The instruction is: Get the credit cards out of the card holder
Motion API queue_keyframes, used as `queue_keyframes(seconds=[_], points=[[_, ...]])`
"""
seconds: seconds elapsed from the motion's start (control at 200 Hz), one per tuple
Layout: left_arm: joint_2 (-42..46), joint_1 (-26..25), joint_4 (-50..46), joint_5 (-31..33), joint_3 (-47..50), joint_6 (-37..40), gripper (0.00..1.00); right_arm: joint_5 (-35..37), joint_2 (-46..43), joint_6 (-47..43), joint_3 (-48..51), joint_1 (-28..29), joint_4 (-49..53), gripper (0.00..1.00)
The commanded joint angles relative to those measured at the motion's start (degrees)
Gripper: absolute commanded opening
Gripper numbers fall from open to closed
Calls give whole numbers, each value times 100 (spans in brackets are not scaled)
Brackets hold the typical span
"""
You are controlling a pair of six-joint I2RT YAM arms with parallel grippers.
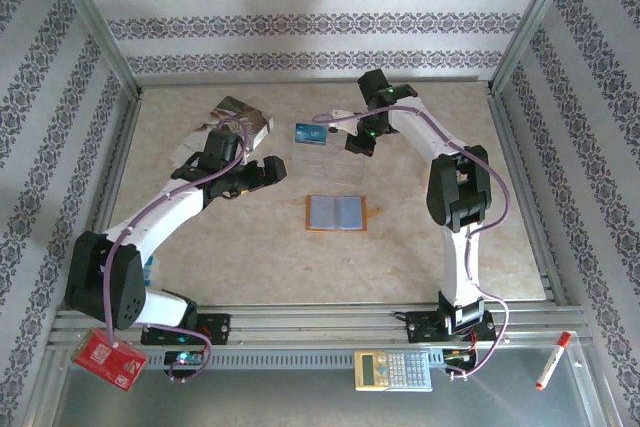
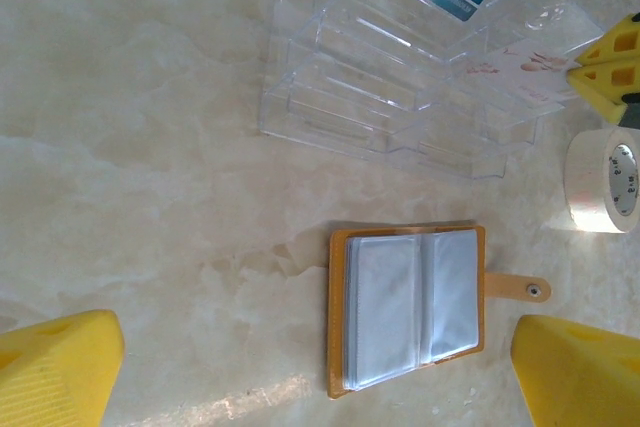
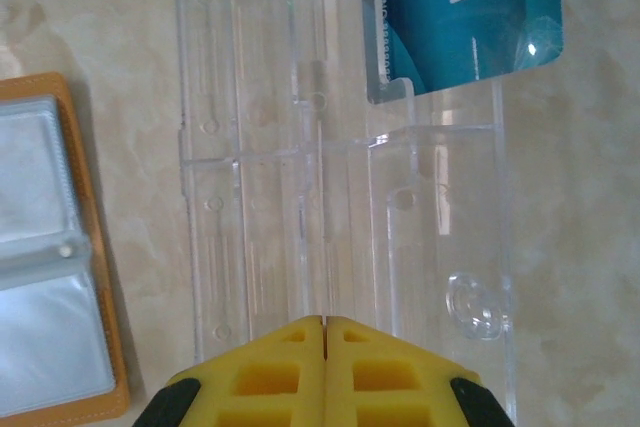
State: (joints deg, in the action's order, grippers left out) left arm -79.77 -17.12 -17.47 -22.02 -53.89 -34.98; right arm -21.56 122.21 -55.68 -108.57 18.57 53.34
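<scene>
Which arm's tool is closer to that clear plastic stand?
Right. The right tool, shut, sits at the stand's edge; the left tool, open, hangs farther back, nearer the wallet.

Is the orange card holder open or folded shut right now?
Open: the card holder lies spread flat, clear pocket pages facing up, snap tab unfastened at its side.

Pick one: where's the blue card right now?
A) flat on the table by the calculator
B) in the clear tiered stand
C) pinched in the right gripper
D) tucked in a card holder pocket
B: the blue card sits in a slot of the clear tiered stand, apart from the open card holder, and the right gripper is shut on a white card.
</scene>
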Motion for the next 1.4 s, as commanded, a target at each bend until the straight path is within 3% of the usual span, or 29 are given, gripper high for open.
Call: queue_keyframes(seconds=[0.0,0.195,0.38,0.51,1.014,1.259,1.394], points=[[110,92,-98,-4,83,-79,100,-523,78,60,-30,-46,330,0],[106,93,-98,-6,79,-79,100,-510,136,185,-63,-81,361,0],[101,97,-98,-15,71,-79,100,-257,132,378,-136,-90,310,16],[93,94,-81,-22,61,-96,100,-278,-55,485,-140,-108,185,21],[127,95,-28,-90,111,-114,100,-46,-743,1221,149,-143,-429,25],[118,89,40,-114,172,-144,100,-46,-1339,2893,776,33,-819,30],[54,94,160,-197,237,-199,100,784,-1573,4508,1461,450,-1256,32]])
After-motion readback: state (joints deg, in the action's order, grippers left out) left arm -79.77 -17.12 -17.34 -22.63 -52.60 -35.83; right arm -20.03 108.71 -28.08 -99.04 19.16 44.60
